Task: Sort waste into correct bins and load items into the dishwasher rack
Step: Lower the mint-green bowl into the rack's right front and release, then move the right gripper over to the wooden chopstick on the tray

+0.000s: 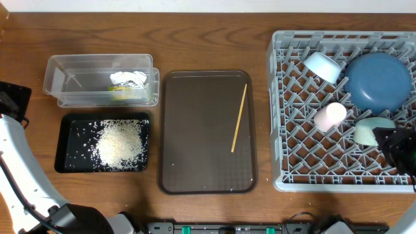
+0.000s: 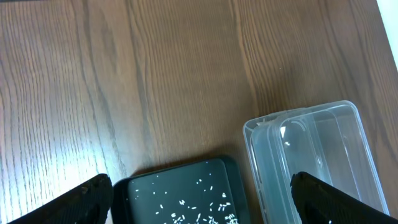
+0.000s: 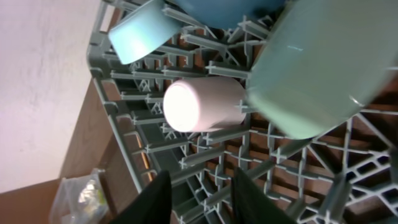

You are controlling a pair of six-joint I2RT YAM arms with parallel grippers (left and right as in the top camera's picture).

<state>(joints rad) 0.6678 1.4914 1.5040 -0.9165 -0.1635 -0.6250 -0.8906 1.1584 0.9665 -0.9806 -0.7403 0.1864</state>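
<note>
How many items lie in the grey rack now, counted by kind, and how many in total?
In the grey rack:
Bowls: 2 (light-blue bowl, mint-green bowl)
Round dishes: 1 (dark-blue dish)
Cups: 1 (pale-pink cup)
Total: 4

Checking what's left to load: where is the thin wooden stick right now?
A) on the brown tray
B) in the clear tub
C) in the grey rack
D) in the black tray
A: the wooden stick lies diagonally on the brown tray, outside the rack.
</note>
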